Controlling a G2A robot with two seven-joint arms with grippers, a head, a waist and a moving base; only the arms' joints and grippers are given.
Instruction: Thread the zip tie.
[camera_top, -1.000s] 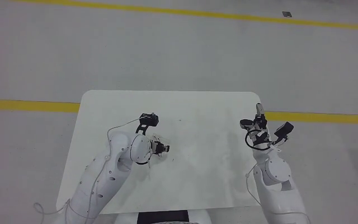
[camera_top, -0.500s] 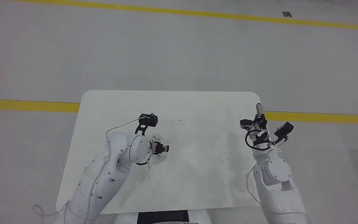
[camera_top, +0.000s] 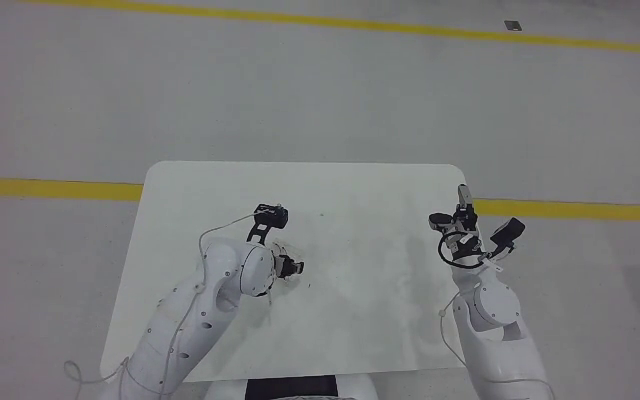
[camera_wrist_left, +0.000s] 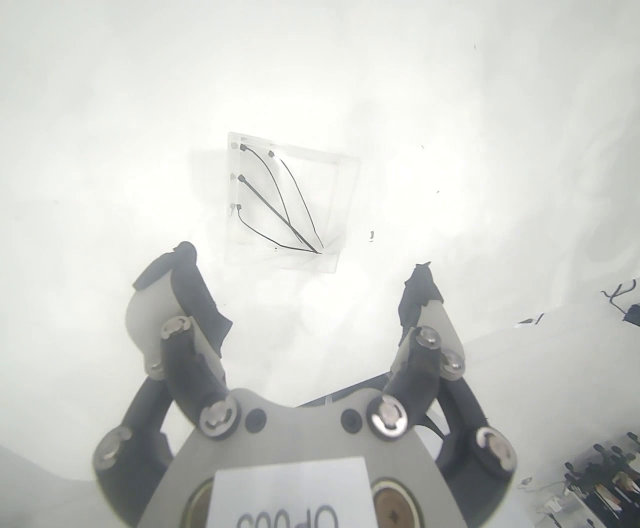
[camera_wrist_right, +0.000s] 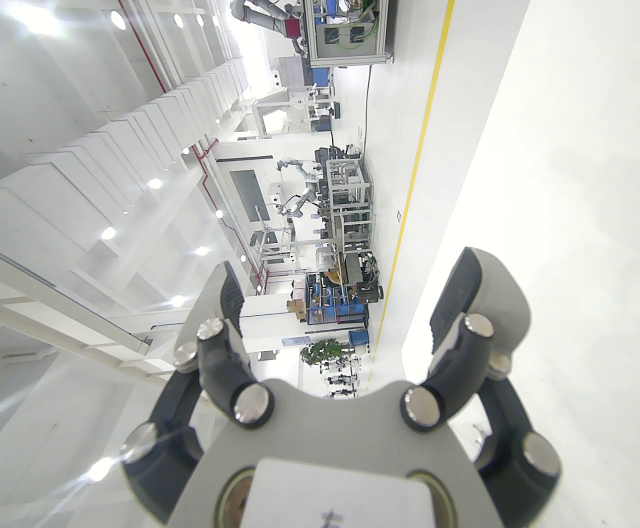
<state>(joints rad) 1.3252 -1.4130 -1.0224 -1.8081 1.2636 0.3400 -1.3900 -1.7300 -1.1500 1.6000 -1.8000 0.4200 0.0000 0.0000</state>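
A clear shallow tray (camera_wrist_left: 350, 165) lies flat on the white table (camera_top: 370, 200) and holds several thin black zip ties (camera_wrist_left: 263, 199), their heads at one side and their tails fanned together at a corner. My left gripper (camera_wrist_left: 300, 260) hangs open a little above the table just short of the tray, with nothing between its fingers. In the top view the left gripper (camera_top: 291, 266) is left of the table's middle and hides most of the tray. My right gripper (camera_wrist_right: 345, 265) is open and empty, raised at the table's right edge (camera_top: 452, 212) and facing out into the room.
A tiny dark speck (camera_wrist_left: 371, 236) lies on the table beside the tray. The white tabletop stretches wide between the two arms. A yellow floor line (camera_top: 560, 208) runs past the table's right edge.
The left arm has shifted slightly to the right over the tray. The right arm has stayed still.
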